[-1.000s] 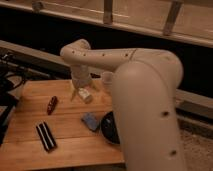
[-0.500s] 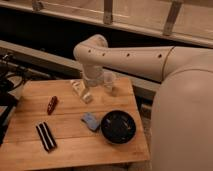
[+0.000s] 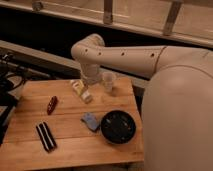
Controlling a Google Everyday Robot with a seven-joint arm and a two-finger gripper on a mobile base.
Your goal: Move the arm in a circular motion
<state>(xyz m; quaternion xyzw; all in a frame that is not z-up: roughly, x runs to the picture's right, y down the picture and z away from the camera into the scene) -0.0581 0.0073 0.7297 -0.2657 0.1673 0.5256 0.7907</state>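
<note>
The arm [image 3: 130, 57] is a thick cream-white tube with small dark holes. It reaches in from the right, bends at an elbow [image 3: 87, 49] and turns down toward the back of the wooden table [image 3: 75, 152]. Its pale gripper [image 3: 89, 78] hangs under the elbow, high above the table, in view close to a yellowish packet [image 3: 81, 91] and left of a pale cup [image 3: 108, 81]. The arm's bulky near segment [image 3: 180, 120] fills the right side of the view.
On the table lie a small red object [image 3: 51, 104] at left, a black rectangular item [image 3: 45, 136] at front left, a blue cloth [image 3: 90, 121] and a black bowl [image 3: 118, 127]. Dark equipment [image 3: 7, 75] stands at the left edge. A railing [image 3: 107, 15] runs behind.
The bulky near segment has swung to the right, uncovering the black bowl and the table's right side. The elbow has shifted right and the forearm now lies more level.
</note>
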